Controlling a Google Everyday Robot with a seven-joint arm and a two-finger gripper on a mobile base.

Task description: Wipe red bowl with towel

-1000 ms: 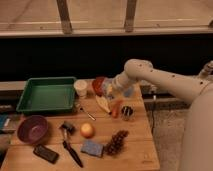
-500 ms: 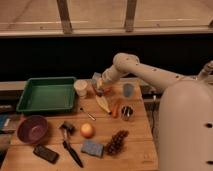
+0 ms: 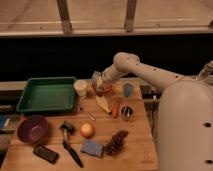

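Arm reaches in from 3 o'clock, across the back of the table [image 3: 140, 150]. gripper [image 3: 100, 83] sits at the table's 12 o'clock, right over the red bowl [image 3: 105, 91]. Jaws pressed together, pinching the towel [image 3: 96, 77]; the cloth bunches at the gripper's 11 o'clock and hangs at the bowl's rim, can't tell if it actually touches the inside. Red bowl is on the table at the back edge, just beside the white cup [image 3: 80, 87] at its 9 o'clock, with the blue cup [image 3: 128, 90] near at its 3 o'clock. Banana [image 3: 103, 104] lies at the bowl's 6 o'clock, carrot [image 3: 116, 109] and a small can [image 3: 127, 113] toward 5. Green tray [image 3: 30, 106] is further out at 9. Purple bowl [image 3: 32, 129] is at the table's 8 o'clock, well apart. Apple [image 3: 87, 130], blue sponge [image 3: 92, 148] and grapes [image 3: 116, 142] are in the front half, around 6.
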